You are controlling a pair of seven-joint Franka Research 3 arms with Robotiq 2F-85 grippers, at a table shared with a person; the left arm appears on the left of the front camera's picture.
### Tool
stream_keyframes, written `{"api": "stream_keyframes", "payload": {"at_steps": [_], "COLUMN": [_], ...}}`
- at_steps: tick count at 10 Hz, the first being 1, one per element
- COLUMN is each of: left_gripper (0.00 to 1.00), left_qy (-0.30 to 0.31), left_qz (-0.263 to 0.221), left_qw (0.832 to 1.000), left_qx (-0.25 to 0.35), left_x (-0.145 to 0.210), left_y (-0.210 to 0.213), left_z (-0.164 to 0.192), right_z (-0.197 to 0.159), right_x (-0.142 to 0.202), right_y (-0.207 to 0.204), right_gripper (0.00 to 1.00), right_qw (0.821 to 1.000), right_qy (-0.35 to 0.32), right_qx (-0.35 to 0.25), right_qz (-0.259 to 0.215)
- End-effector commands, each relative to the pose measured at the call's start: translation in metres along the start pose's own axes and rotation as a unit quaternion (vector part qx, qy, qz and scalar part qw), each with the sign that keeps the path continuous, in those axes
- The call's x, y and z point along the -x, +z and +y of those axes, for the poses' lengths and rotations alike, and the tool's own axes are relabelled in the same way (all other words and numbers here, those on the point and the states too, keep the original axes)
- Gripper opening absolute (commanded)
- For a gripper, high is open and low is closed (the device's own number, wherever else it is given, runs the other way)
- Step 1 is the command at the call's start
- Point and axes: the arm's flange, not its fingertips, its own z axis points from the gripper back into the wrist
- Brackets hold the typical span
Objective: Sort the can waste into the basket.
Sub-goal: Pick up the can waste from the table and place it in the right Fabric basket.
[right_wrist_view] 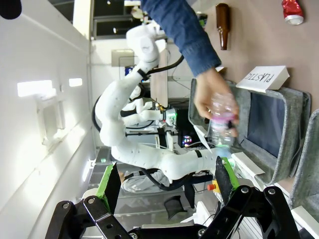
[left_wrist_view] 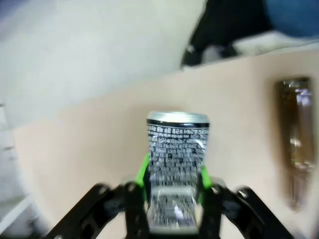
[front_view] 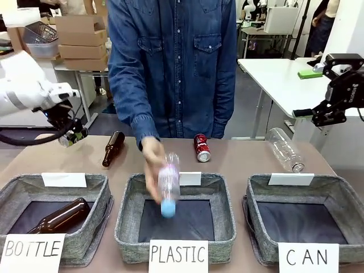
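The left gripper point(left_wrist_view: 173, 175) is clamped on the black can point(left_wrist_view: 177, 144), its green pads point(left_wrist_view: 143, 172) pressed to the can's sides, with the silver rim pointing away from the wrist. In the front view this gripper point(front_view: 73, 135) is at the far left corner of the worktop point(front_view: 239, 162). Just beside it a brown bottle point(front_view: 112, 149) lies on the worktop. Farther along, the red can point(front_view: 201, 148) lies near the far edge, in front of the person. The person's hand point(front_view: 152, 165) holds a plastic bottle point(front_view: 169, 185) cap down over the PLASTIC basket point(front_view: 126, 216). To the left, the BOTTLE basket point(front_view: 96, 199) holds another brown bottle point(front_view: 60, 216). The CAN basket point(front_view: 335, 190) sits at the near right, well apart from both cans. A clear bottle point(front_view: 284, 149) lies behind it. The right gripper point(right_wrist_view: 167, 179) hangs above the right side, its jaws wide apart.
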Motion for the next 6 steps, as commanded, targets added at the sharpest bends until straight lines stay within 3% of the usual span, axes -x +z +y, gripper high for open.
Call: {"api": "stream_keyframes", "payload": {"at_steps": [1,4,6], "left_gripper": [0.00,0.00,0.00], "left_qy": [-0.061,-0.176,-0.281], "left_qz": [0.002,-0.022,-0.032], "left_qw": [0.994,0.968,0.934], "left_qx": [0.096,0.178,0.220], "left_x": [0.042,0.130,0.202], "left_y": [0.120,0.237,0.288], "left_z": [-0.028,-0.078,-0.113], "right_z": [0.001,0.001,0.001], "right_x": [-0.002,-0.002,-0.002], "right_y": [-0.001,-0.001,-0.001], "right_gripper": [1.00,1.00,1.00], "right_qw": [1.000,1.000,1.000], "right_qy": [0.011,0.011,0.011], "right_qx": [-0.012,-0.012,-0.012], "right_qz": [-0.002,-0.002,-0.002]}}
